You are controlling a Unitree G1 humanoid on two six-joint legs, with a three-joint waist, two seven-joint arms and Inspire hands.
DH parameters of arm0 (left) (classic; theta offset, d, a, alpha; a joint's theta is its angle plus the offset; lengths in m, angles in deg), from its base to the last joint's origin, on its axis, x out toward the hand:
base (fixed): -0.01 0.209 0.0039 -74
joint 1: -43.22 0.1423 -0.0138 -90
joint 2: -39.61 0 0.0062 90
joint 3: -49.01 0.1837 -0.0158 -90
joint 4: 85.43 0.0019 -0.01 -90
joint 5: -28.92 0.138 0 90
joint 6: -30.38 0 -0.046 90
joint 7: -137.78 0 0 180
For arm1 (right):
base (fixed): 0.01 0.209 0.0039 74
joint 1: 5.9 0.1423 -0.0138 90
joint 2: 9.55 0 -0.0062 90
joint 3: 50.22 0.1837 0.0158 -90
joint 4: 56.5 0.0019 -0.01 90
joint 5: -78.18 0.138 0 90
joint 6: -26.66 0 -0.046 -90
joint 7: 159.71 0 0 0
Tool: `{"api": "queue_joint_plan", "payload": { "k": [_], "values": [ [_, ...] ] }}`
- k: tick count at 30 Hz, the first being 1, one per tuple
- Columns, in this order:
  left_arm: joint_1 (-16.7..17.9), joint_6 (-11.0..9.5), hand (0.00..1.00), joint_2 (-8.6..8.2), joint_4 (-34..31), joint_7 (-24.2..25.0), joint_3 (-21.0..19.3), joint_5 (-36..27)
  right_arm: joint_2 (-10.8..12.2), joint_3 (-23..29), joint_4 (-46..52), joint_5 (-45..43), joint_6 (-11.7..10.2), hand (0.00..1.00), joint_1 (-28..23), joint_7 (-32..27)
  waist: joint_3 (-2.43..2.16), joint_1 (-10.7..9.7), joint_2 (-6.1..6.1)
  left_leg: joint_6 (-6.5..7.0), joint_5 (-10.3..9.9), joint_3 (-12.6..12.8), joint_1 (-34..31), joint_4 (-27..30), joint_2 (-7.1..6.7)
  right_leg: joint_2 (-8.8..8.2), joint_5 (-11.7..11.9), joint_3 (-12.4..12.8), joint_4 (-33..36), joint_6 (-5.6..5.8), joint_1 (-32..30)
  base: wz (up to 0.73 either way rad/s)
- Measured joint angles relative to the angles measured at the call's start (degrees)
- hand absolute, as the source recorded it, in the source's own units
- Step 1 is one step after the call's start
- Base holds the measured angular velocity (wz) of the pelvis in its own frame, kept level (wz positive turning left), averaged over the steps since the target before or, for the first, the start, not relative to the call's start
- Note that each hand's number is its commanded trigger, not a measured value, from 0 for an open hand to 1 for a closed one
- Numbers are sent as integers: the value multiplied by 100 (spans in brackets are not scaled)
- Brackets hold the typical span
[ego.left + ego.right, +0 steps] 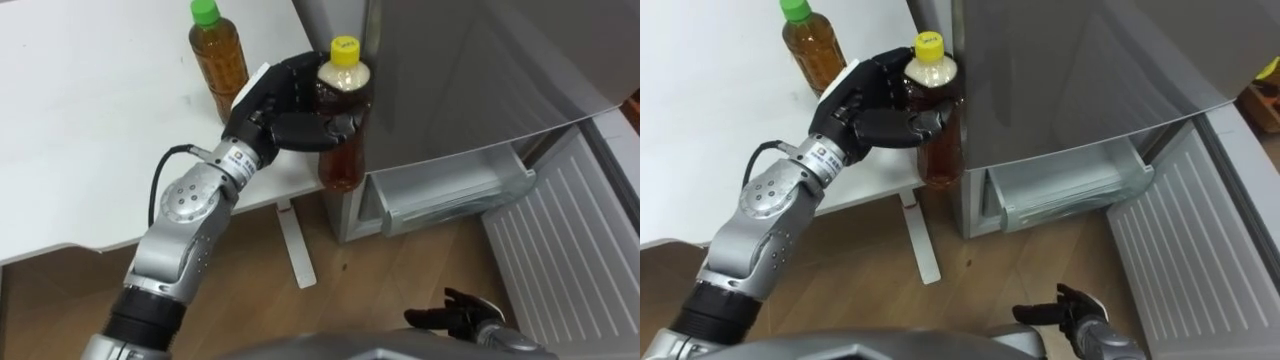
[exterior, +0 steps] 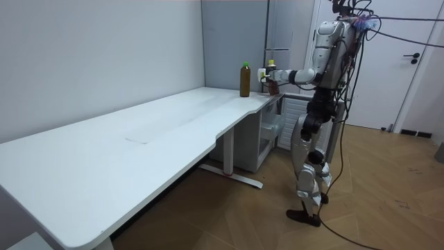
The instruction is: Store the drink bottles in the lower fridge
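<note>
Green-capped bottle (image 1: pixel 218 60) stands on the white surface (image 1: pixel 90 130). Beside it the left hand (image 1: pixel 270 110) wraps its fingers (image 1: pixel 310 130) round the yellow-capped bottle (image 1: pixel 343 155), held up beside the fridge (image 1: pixel 470 70). Best keep it upright and lower it slowly into the open drawer (image 1: pixel 450 190). The right hand (image 1: pixel 462 315) hangs low, fingers loose.

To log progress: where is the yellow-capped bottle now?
In the eye views the yellow-capped bottle is held in the left hand, just past the white table's corner, beside the grey fridge, right of the green-capped bottle.
</note>
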Motion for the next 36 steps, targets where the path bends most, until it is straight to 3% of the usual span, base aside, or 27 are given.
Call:
{"api": "queue_joint_plan", "payload": {
  "k": [7, 11, 22, 30, 36],
  "values": [
    [-19, -1, 100, 35, -3, 6, -17, -9, 32, 0, 14, -79, 0, 0, 33, -10, 10, 16, -17, 0, 0, -12, -19, 25, 6, 2, 1, -21, 10, -2, 3, 0],
    [-18, -2, 100, 21, -13, 3, -34, -7, 48, -5, 14, -88, -5, 0, 17, 4, 38, 187, -77, 0, 0, 11, -7, 22, 19, 9, 6, -5, 21, -9, -4, -2],
    [33, -106, 100, 30, -402, -4, -23, -6, 88, -490, 917, -1011, -18, 0, 3, 282, -1, 673, -55, -7, 4, -41, -226, 91, 53, 20, 17, -71, 96, -25, -199, 2],
    [592, -128, 100, 212, -548, 25, -71, -3, 80, -686, 2856, -1428, 49, 0, -261, 853, -10, 831, -48, -7, 4, -227, -352, 184, 42, 5, 20, -315, 93, -29, -219, 11],
    [795, -128, 100, 233, -576, 331, -71, -73, 58, -835, 3305, -1477, 101, 0, -359, 1402, -28, 841, -26, -4, 7, -324, -368, 211, 14, -18, 19, -390, 101, -27, -175, 9]
  ]
}}
